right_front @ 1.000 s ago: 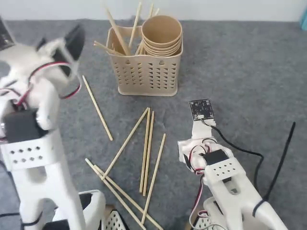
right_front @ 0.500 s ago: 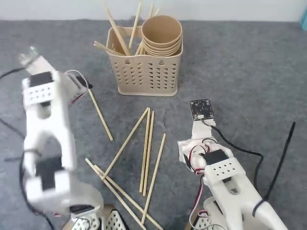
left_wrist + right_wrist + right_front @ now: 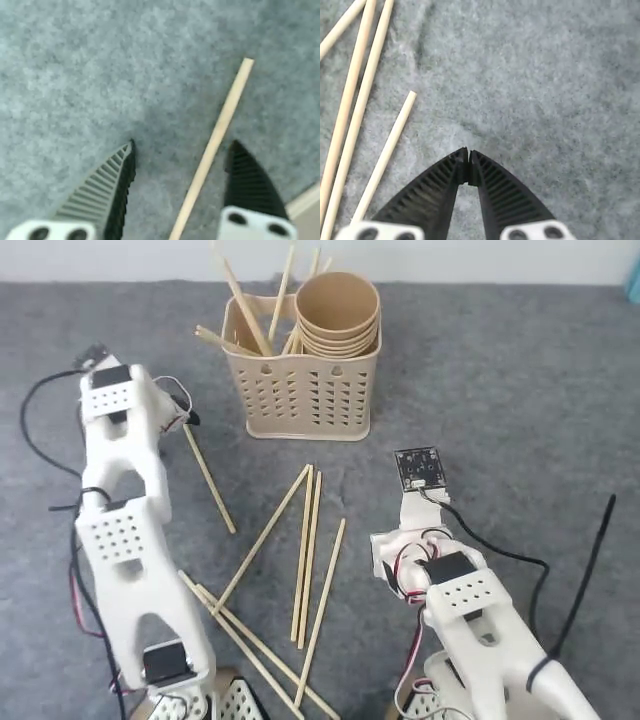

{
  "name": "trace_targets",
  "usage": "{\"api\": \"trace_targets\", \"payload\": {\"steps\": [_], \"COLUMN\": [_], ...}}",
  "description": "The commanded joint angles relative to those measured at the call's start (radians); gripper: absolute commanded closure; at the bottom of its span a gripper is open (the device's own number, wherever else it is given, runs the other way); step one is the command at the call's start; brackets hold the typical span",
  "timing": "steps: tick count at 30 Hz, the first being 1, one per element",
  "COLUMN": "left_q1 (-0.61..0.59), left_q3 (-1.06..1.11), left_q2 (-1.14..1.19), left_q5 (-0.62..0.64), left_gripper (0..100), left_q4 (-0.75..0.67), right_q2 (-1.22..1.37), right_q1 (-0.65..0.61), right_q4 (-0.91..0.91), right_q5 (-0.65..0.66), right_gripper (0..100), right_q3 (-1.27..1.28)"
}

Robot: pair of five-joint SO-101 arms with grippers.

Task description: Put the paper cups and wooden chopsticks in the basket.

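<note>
One chopstick [image 3: 220, 120] sits inside my left gripper [image 3: 182, 145], jaws wide, nearer one jaw | its long axis crosses the closing line | right gripper [image 3: 469, 150] pinched together, empty, farther off.

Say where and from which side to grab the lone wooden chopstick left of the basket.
Grip the thin wooden chopstick near its far end, from straight above. It lies flat on the grey carpet between the fingers of the open left gripper, so closing across it should pinch it.
</note>
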Motion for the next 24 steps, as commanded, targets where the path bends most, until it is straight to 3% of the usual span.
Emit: {"api": "trace_targets", "payload": {"steps": [1, 3, 8, 11, 19, 24], "left_q1": [0.012, 0.011, 0.025, 0.034, 0.04, 0.072], "left_q3": [-0.292, -0.403, -0.707, -0.799, -0.763, -0.495], "left_q2": [0.164, 0.232, 0.358, 0.379, 0.241, 0.029], "left_q5": [0.005, 0.005, 0.005, 0.002, 0.0, -0.044], "left_gripper": [91, 100, 99, 99, 99, 99], "left_q4": [0.109, 0.157, 0.351, 0.354, 0.356, 0.354], "right_q2": [-0.031, -0.031, -0.031, -0.035, -0.035, -0.035], "right_q1": [0.013, 0.013, 0.013, 0.013, 0.012, 0.01], "right_q4": [-0.015, -0.016, -0.019, -0.016, -0.013, -0.018], "right_q5": [0.023, 0.023, 0.023, 0.023, 0.018, 0.018], "right_gripper": [99.0, 99.0, 99.0, 99.0, 99.0, 99.0], "right_q3": [-0.005, -0.005, -0.005, -0.005, -0.005, -0.005]}}
